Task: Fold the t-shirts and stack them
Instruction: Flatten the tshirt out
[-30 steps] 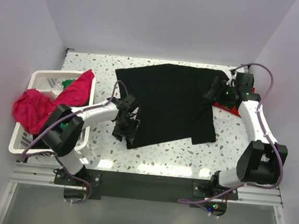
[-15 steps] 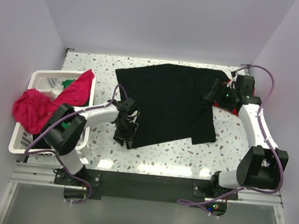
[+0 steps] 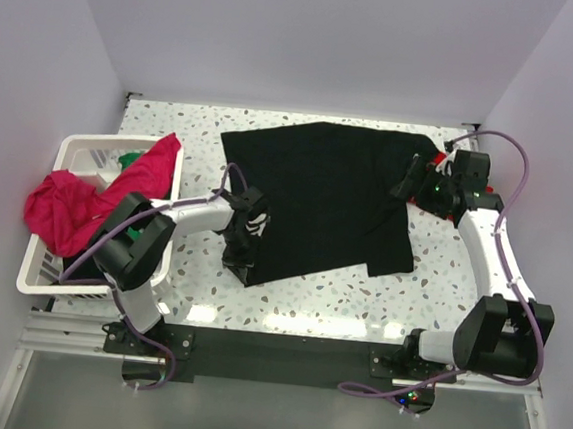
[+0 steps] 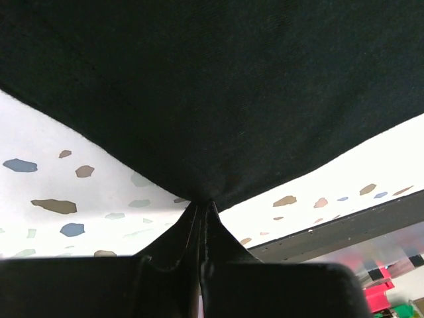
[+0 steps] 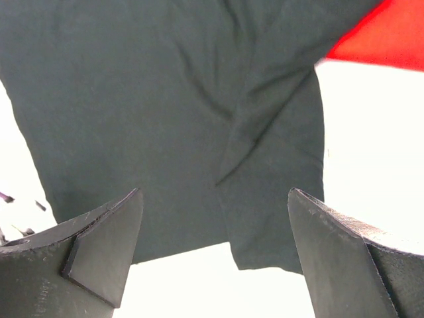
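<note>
Four shirts: black t-shirt (image 3: pixel 319 192) spread on the worktop (image 3: pixel 441 278), red t-shirt (image 5: pixel 377 33) at its right edge, magenta t-shirt (image 3: pixel 66 205) and green t-shirt (image 3: pixel 129 159) in one basket (image 3: pixel 72 146). Left tool (image 4: pixel 202 211) pinches the black hem; right tool (image 5: pixel 213 199) gapes empty

A white slatted plastic laundry basket (image 3: pixel 33 271) stands at the left of the top view, on the left side of the table (image 3: pixel 441 278). The table is white terrazzo, speckled with grey, brown and bluish chips; the left wrist view shows those chips (image 4: pixel 56 207) close up, along with a dark strip (image 4: pixel 344 228) along the table's edge at lower right. In the right wrist view the table (image 5: pixel 371 132) is washed out to plain white. Pale lilac walls (image 3: pixel 312 36) close in three sides. Along the bottom of the frame run a black plate (image 3: pixel 285 350) and a ribbed aluminium rail (image 3: pixel 282 383).
</note>
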Tool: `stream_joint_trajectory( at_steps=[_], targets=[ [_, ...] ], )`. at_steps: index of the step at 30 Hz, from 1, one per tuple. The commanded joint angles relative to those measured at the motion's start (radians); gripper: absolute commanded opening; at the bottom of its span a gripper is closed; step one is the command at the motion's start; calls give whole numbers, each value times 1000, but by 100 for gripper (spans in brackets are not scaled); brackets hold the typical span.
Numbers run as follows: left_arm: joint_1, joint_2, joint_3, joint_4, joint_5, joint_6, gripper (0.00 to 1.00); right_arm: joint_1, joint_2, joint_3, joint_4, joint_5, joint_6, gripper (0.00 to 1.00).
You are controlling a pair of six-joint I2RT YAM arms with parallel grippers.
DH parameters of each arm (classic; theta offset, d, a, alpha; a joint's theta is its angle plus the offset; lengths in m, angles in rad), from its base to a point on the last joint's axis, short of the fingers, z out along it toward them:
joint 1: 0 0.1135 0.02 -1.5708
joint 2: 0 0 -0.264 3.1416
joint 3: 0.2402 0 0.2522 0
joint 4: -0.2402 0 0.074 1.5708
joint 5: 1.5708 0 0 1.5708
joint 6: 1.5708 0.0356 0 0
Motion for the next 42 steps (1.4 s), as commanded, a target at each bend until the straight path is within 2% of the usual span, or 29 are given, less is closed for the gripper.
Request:
stream_joint_trajectory(
  at_steps=[1, 4, 6, 8, 14, 19, 20, 24, 31, 42],
  targets=[
    [-4, 46, -28, 105, -196, 13, 0, 4, -45, -43, -14, 0, -4, 93],
    [75, -21, -24, 113, -221, -2, 0, 4, -67, -95, -45, -17, -21, 93],
    [166, -82, -9, 127, -211, -10, 0, 4, -80, -129, -72, -8, -28, 92],
    [229, -115, 41, 125, -220, -6, 0, 6, -93, -177, -100, 9, -34, 91],
    [310, -141, 153, 102, -173, 19, 0, 10, -107, -284, -128, 38, -35, 85],
    [322, -133, 161, 113, -133, 30, 0, 81, -94, -332, -100, -20, -30, 78],
    [322, -132, 160, 112, -130, 34, 0, 154, -90, -327, -89, -6, -21, 77],
    [326, -122, 158, 116, -121, 41, 0, 295, -76, -286, -68, 60, -13, 74],
    [329, -127, 135, 116, -124, 51, 0, 410, 22, -278, -4, 87, -22, 63],
    [332, -155, 121, 93, -139, 59, 0, 526, 172, -209, 58, 147, -25, 57]
  ],
)
